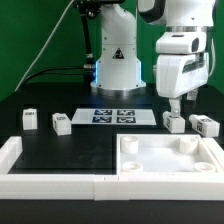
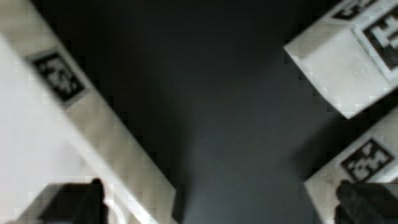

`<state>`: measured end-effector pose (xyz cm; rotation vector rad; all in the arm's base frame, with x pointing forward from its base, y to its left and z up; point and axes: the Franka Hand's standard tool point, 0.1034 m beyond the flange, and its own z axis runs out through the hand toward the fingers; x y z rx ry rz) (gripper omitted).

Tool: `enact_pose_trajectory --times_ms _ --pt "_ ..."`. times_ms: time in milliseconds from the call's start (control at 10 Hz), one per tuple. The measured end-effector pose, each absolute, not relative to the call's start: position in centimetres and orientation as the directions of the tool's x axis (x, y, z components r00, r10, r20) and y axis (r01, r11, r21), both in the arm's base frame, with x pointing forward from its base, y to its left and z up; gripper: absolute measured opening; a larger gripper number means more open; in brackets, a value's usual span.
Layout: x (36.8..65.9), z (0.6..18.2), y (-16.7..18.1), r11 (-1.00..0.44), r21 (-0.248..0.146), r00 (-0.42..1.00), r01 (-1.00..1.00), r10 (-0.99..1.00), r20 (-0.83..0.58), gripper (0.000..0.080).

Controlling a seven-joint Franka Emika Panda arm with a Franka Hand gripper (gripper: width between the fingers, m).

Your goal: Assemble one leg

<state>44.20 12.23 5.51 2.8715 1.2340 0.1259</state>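
Note:
Four small white legs with marker tags stand on the black table. Two are at the exterior view's left [image 1: 30,120] [image 1: 62,123] and two at its right [image 1: 175,122] [image 1: 204,125]. My gripper [image 1: 178,107] hangs just above the nearer right leg, not touching it. In the wrist view the gripper [image 2: 214,203] is open and empty, with bare dark table between the fingertips [image 2: 71,205]. Two tagged legs [image 2: 347,55] [image 2: 368,152] lie to one side of the gap. The lower one is next to one finger.
The large white tray [image 1: 170,158] with corner holes lies in front of the right legs. The marker board [image 1: 113,115] lies mid-table near the robot base. A white L-shaped fence [image 1: 12,160] runs along the front left. A white tagged edge [image 2: 63,80] shows beside the other finger.

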Motion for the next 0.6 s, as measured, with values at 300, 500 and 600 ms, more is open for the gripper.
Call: enact_pose_trajectory --times_ms 300,500,600 --pt "43.1 5.1 14.5 -0.902 -0.003 0.899 0.431 0.429 0.091 0.0649" --pt "42.5 5.2 16.5 -0.973 -0.037 0.971 0.226 0.223 0.085 0.0649" --pt "42.3 5.2 17.1 -0.982 -0.046 0.980 0.183 0.179 0.083 0.0649"
